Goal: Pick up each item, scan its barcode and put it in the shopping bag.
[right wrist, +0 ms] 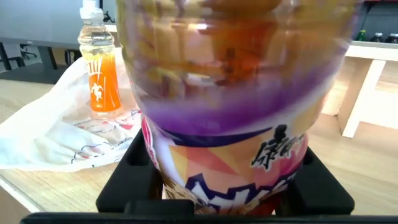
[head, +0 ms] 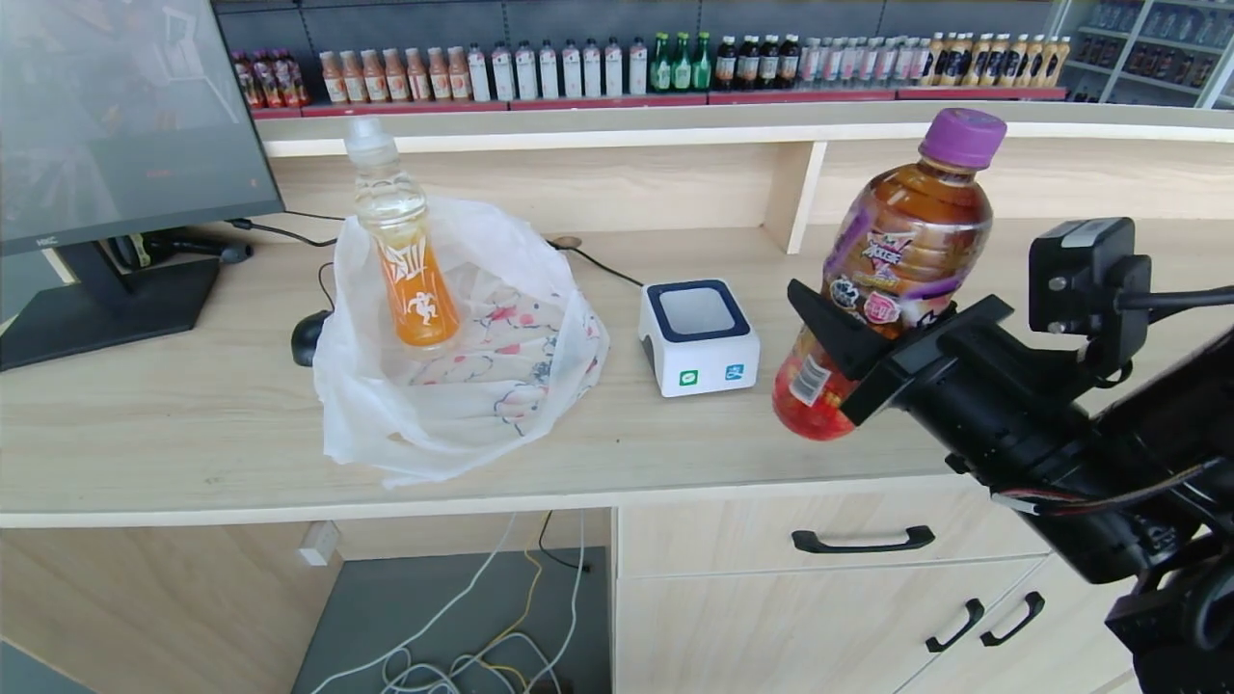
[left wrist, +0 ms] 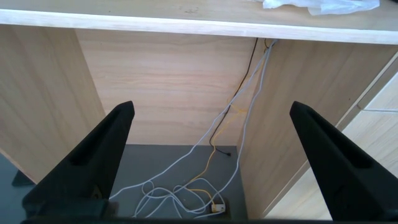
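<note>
Scan step: right fingers pinch the purple-capped bottle; next, its barcode should face the scanner beside them. Left fingers spread.

Matte black right arm at lower right: wedge-fingered right hand, boxy wrist camera with silver screws, and red and black cables.

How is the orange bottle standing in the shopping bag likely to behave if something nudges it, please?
The orange bottle is tall and narrow and stands upright on the loose film of the shopping bag, so it would probably tip easily. Being round, it would likely roll. It looks mostly full, so probably fairly heavy.
</note>
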`<state>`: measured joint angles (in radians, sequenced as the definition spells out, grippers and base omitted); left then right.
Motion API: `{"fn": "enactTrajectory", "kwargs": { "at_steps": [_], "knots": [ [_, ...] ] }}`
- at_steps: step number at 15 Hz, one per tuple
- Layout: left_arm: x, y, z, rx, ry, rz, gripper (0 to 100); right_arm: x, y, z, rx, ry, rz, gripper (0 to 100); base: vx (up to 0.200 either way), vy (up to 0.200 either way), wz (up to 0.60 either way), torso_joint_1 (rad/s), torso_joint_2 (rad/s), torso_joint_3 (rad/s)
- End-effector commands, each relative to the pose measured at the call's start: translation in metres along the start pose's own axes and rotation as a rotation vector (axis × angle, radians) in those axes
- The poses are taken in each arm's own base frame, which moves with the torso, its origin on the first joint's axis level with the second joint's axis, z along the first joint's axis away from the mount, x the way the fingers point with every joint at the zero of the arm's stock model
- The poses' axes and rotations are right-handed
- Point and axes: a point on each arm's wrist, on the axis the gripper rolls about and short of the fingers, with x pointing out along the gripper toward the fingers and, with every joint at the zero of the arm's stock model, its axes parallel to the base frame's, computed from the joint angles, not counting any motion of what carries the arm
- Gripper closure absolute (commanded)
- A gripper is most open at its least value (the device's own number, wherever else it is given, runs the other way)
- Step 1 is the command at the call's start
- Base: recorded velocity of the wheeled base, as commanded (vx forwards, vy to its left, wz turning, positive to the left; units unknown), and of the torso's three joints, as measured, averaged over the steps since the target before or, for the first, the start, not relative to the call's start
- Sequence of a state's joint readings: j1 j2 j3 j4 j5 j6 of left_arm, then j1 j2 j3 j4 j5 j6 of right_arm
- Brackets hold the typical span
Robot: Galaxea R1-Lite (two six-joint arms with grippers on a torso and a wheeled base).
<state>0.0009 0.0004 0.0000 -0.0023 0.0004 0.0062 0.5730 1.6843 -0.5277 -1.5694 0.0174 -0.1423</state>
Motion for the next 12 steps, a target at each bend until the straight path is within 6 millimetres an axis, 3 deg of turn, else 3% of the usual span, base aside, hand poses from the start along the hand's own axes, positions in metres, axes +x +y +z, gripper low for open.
{"fn": "enactTrajectory", "kwargs": {
  "at_steps": [1,9,12],
  "knots": [
    [0.0,0.0,0.0001,0.001,-0.001,0.0,0,-0.0035,-0.0077,0.0014,-0.012,0.001,-0.027,100,0.0,0.0,0.0,0.0,0.0,0.0],
    [0.0,0.0,0.0001,-0.003,-0.001,0.002,0,-0.0022,-0.0097,0.0072,-0.013,-0.023,-0.034,100,0.0,0.0,0.0,0.0,0.0,0.0],
    [0.0,0.0,-0.0001,-0.003,0.0,0.002,0,0.0009,-0.0096,0.0085,-0.013,-0.034,-0.033,100,0.0,0.2,0.0,-0.007,0.0,0.004]
  ]
}}
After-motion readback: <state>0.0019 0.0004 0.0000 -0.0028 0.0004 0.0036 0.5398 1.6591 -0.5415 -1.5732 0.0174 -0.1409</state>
